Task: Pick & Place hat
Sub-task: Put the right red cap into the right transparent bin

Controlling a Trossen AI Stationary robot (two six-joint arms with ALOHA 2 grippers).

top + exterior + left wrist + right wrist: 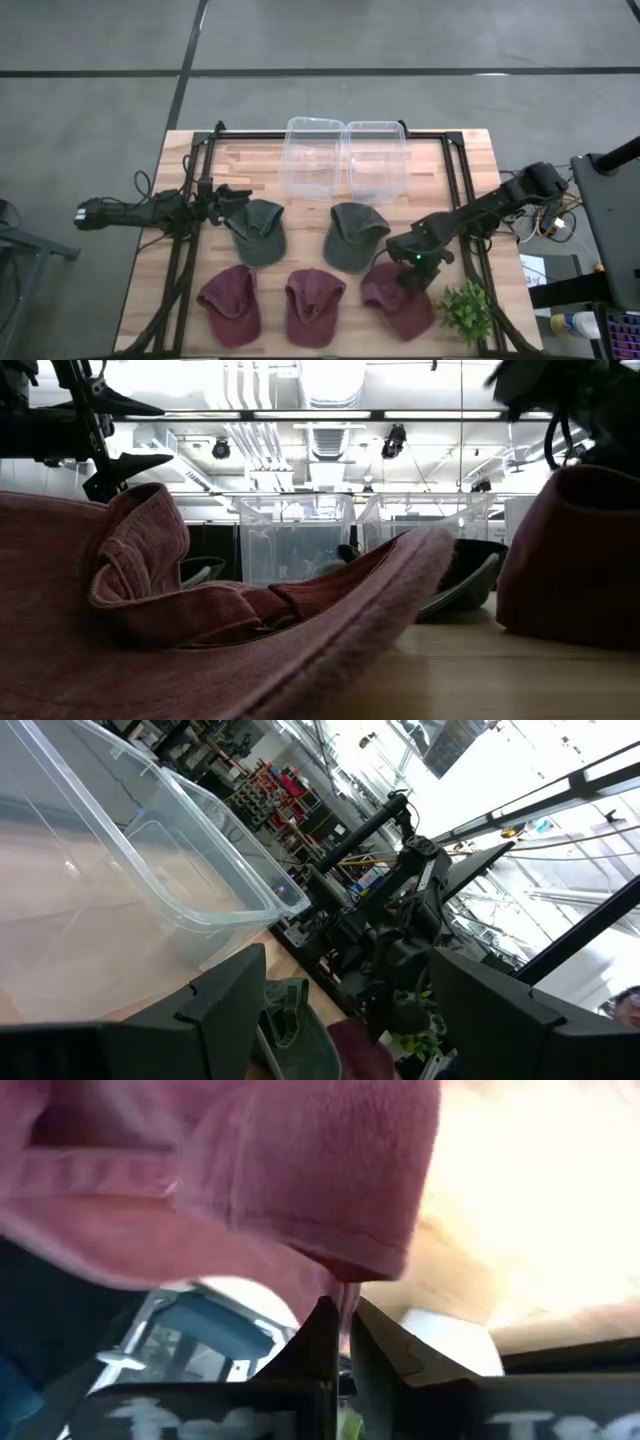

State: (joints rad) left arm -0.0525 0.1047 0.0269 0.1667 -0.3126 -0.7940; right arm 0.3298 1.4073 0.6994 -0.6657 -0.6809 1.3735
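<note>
Five caps lie on the wooden table: two green ones (258,232) (352,236) and three maroon ones (230,303) (314,305) (398,297). My right gripper (415,272) (343,1315) stands over the right maroon cap (570,560) and is shut on its cloth. My left gripper (232,195) (350,1020) hangs open above the table's left part, just beyond the left green cap, touching nothing. Two clear bins (314,155) (376,160) stand side by side at the far edge. My right gripper pinches a hemmed edge of the right maroon cap (345,1275) between its two fingers (318,1335), coming from above and pointing down. Only a thin bit of cloth sits between them. The cap's lower part (560,630) rests on the table.
A small green plant (465,308) stands at the near right corner, next to the held cap. A black frame (455,200) runs along the table's sides. The middle maroon cap (250,620) fills the low view's foreground. Bare wood (420,185) shows right of the bins.
</note>
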